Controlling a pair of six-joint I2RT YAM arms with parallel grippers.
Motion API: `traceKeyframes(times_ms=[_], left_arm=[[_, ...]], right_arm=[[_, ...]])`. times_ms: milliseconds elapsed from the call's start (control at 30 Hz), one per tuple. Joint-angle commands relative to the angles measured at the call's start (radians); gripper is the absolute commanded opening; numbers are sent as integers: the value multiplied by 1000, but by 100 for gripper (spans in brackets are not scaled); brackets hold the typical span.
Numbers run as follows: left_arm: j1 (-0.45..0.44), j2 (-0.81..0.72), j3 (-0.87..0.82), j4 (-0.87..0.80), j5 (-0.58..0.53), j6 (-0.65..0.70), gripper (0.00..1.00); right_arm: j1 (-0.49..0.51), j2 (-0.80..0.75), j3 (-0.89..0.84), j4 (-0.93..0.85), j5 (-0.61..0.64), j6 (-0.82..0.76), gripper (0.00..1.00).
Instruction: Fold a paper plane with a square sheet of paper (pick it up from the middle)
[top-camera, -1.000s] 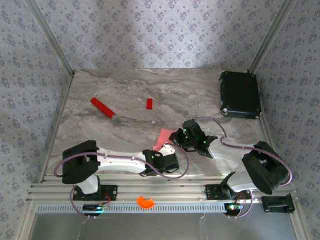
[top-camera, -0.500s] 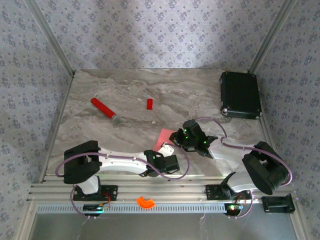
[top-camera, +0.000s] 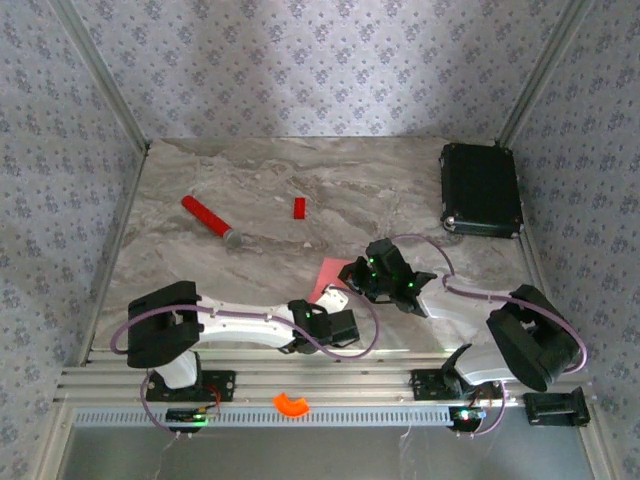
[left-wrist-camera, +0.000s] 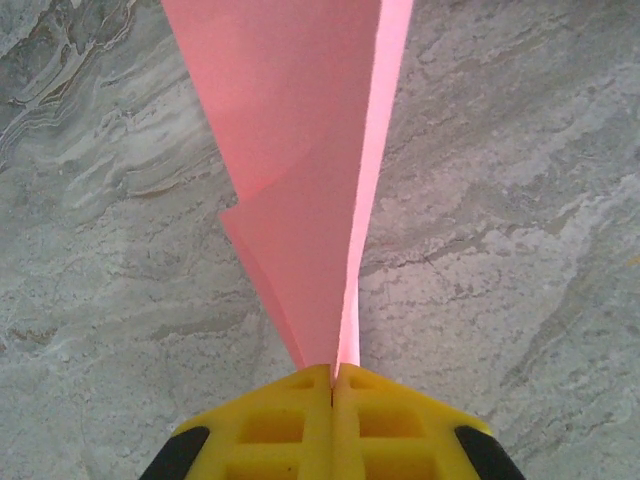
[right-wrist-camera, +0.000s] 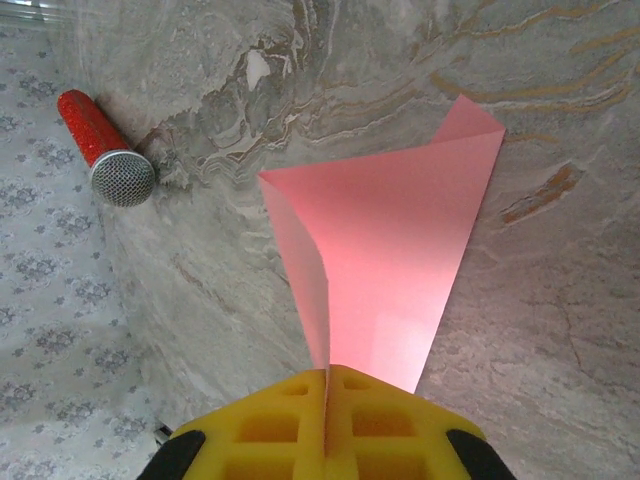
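Left gripper (left-wrist-camera: 332, 385): yellow fingers are pressed together, pinching one narrow end of the creased pink paper.
Right gripper (right-wrist-camera: 327, 378): fingers are likewise clamped on the same paper, from its right side.
Square sheet of paper (top-camera: 327, 272): folded along a crease and held between both grippers at the near middle of the table (top-camera: 250, 270).
Red stick (top-camera: 209, 220): laid at far left, with its grey tip at the nearer end.
Small red block (top-camera: 299, 207): placed beyond the paper, well apart from it.
Black case (top-camera: 481, 189): set at the far right corner.
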Motion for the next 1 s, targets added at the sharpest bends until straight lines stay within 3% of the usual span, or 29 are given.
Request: traceKeyframes(times_ms=[0,67,200,333,500,733,833,967], left_arm=[[-9,9,8,-26,-31,-15,4],[-9,14,11,-28,-30,-15,10],[-9,20,20,-29,-31,-11,12],[-9,9,17,-20,-34,-7,0],[-5,-4,4,-3,-23,-6,0],[30,35,-30,57,92,-2,0],[44,81,-30,71,137,1,0],[48,149,-1,73,185,19,0]], right_arm=[[3,-33,-1,-40,24,-10,0],[2,-36,-3,-44,24,-10,0],[2,-38,-9,-40,22,-8,0],[2,-36,-9,-41,21,-8,0],[2,-37,-5,-51,21,-20,0],[-58,-143,-9,-267,37,-120,32],[-113,-244,-26,-404,69,-175,40],[-200,-369,-96,-458,37,-193,43]])
